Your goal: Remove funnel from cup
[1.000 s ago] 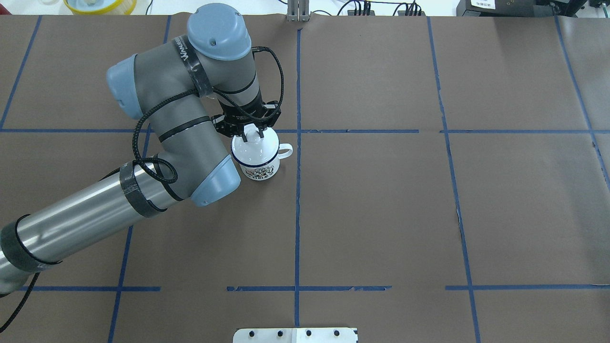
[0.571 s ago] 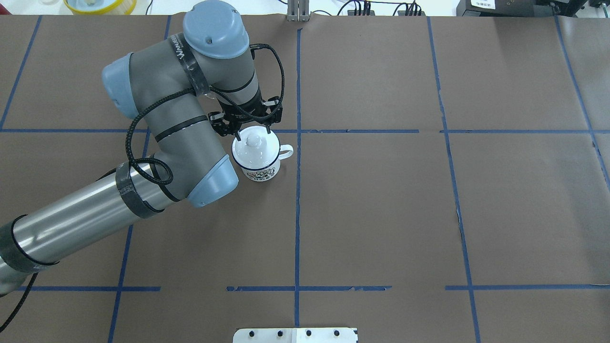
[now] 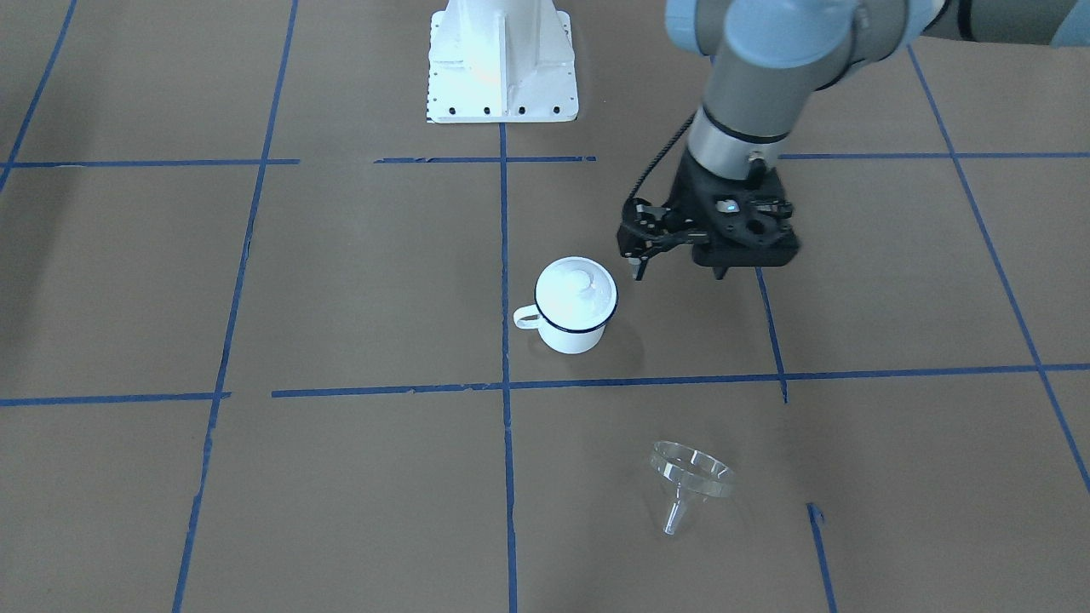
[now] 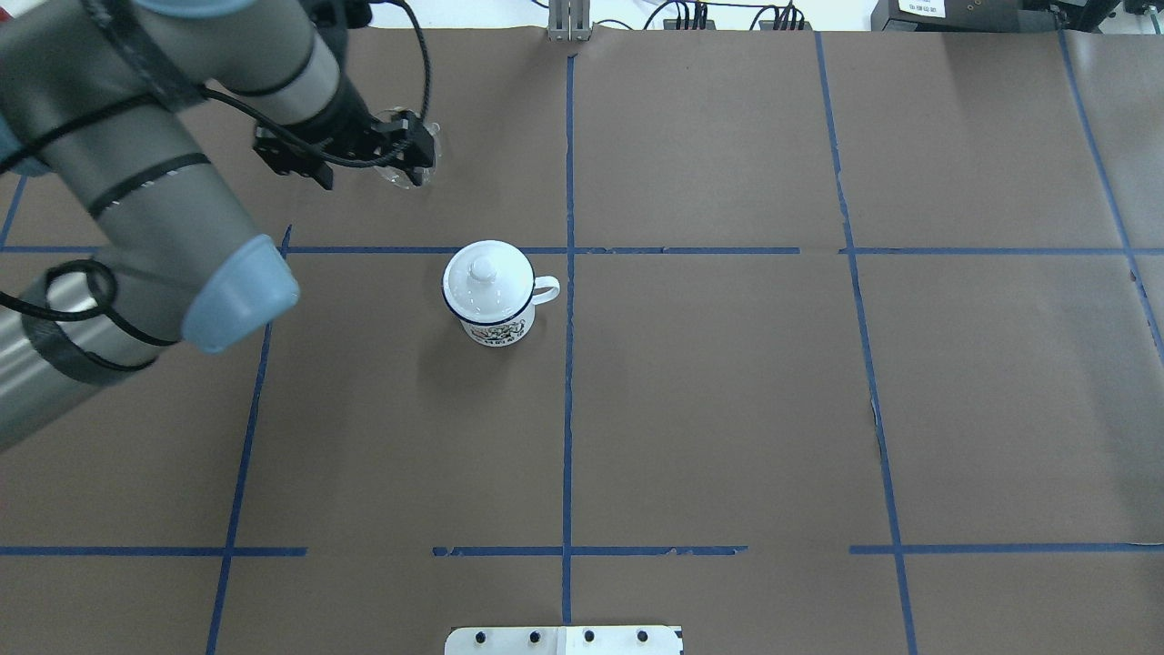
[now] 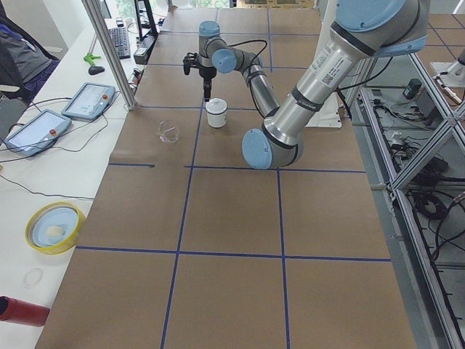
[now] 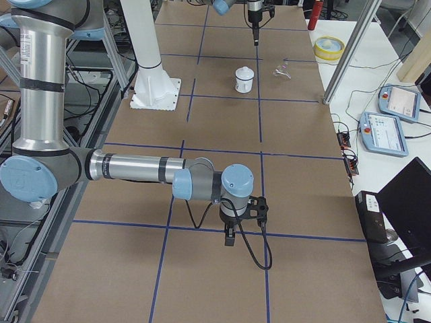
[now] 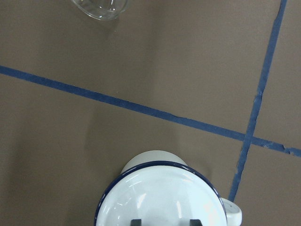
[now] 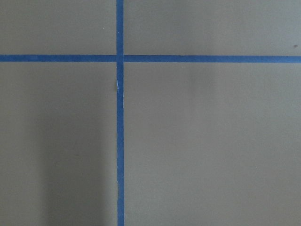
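Note:
The cup (image 3: pixel 572 328), a white enamel mug with a dark blue rim, stands upright near the table's middle with a white knobbed lid (image 3: pixel 576 288) on it. It also shows in the overhead view (image 4: pixel 491 318). The clear funnel (image 3: pixel 688 478) lies on the brown table on its side, apart from the cup. In the overhead view the funnel (image 4: pixel 396 178) is partly hidden behind my left gripper (image 4: pixel 368 168). My left gripper (image 3: pixel 679 272) is open and empty, raised above the table beside the cup. The right gripper (image 6: pixel 229 239) hangs far away at the table's other end; it is open and empty.
Blue tape lines grid the brown paper table (image 4: pixel 727 409). The white robot base plate (image 3: pixel 501 64) sits at the near edge. A yellow bowl (image 5: pixel 52 227) and tablets lie off the table past the far edge.
My left gripper was closed around the lid's knob on the cup, then opened. It has since risen and drawn away; the lidded cup has not moved.

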Controlling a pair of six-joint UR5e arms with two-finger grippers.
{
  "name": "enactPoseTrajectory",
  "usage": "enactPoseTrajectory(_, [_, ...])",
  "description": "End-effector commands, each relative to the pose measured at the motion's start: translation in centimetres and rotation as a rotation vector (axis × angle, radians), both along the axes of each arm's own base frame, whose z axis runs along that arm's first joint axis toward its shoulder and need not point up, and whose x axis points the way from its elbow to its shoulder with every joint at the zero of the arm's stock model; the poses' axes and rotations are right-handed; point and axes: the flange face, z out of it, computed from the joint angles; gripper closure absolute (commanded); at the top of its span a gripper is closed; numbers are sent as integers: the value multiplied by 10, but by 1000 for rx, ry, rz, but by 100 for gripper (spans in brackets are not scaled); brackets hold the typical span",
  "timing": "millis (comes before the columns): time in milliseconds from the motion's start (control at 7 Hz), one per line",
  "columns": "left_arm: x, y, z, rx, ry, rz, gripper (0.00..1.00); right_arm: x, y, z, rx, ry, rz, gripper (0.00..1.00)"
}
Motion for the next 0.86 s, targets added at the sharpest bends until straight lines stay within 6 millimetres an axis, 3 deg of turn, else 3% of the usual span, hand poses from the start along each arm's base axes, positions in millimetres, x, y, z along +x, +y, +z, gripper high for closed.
enactPoseTrajectory(0, [-155,-32,108,127,-101,105,0,0,0,0,0,0,0,0])
enactPoseTrajectory(286, [-278,-23,222,105,-122,151,0,0,0,0,0,0,0,0])
enactPoseTrajectory(429, [-319,-5,275,48,-109,143,0,0,0,0,0,0,0,0])
enactPoseTrajectory(571, [-338,20,327,1,-116,162,0,0,0,0,0,0,0,0])
enactPoseTrajectory(714, [-360,25,360,-8,-122,164,0,0,0,0,0,0,0,0])
